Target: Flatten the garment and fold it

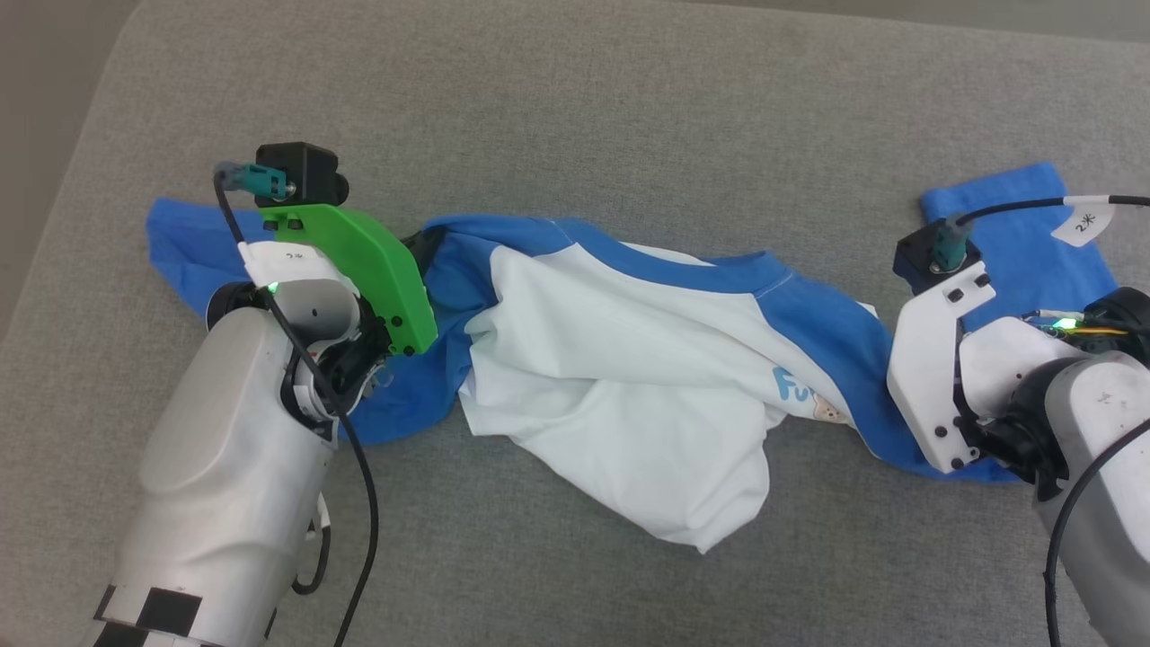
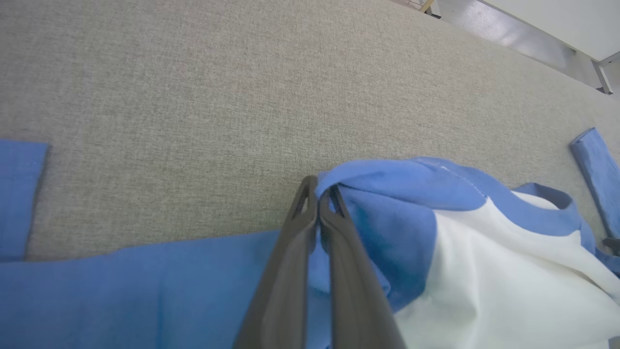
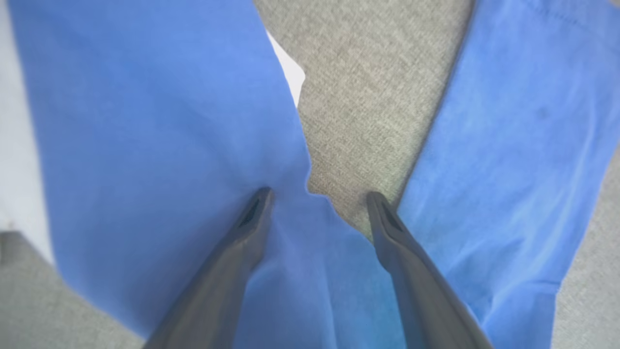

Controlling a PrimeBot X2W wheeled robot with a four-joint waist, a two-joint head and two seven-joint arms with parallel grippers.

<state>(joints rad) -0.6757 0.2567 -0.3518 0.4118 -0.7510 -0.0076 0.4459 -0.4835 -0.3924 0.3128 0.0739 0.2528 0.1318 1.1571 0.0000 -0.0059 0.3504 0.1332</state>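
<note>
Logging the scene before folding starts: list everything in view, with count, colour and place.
T-shirt: one, white body with blue sleeves and collar, crumpled lengthwise across the middle of the surface.
Upholstered surface: one, grey, under everything.
Floor strip: one, pale and shiny, beyond the surface's far edge in the left wrist view.
Wrist cameras: two, black, one atop each bracket.
Left arm: one, pale grey with a green bracket, lower left; jaws shut on a blue fold of the T-shirt.
Right arm: one, pale grey with a white bracket, at right; jaws open over the blue sleeve.
</note>
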